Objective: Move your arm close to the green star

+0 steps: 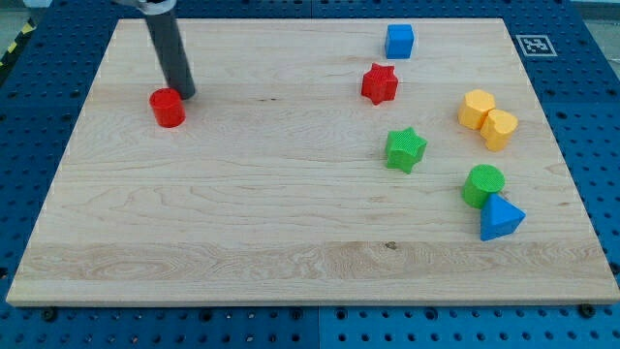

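Camera view puts my tip point(186, 94) far over on the view's left, near the top, resting just beside the red cylinder point(168, 108), at its upper right edge and about touching it. I have no gripper to open or close, only the bare rod, so nothing is held.

The green star point(406, 149) lies well apart from me, off to the view's right and somewhat lower, right of the bench's point(242, 233) middle. Bare wood lies between us, so I judge a long slide right and slightly down would reach it unhindered.

The star is bright green, squat, with stubby points, lying flat. Above it sits a red star point(380, 83), then a blue cube point(399, 41). Further right are two yellow blocks point(487, 118), touching, and below them a green cylinder point(482, 184) against a blue triangle point(500, 217).
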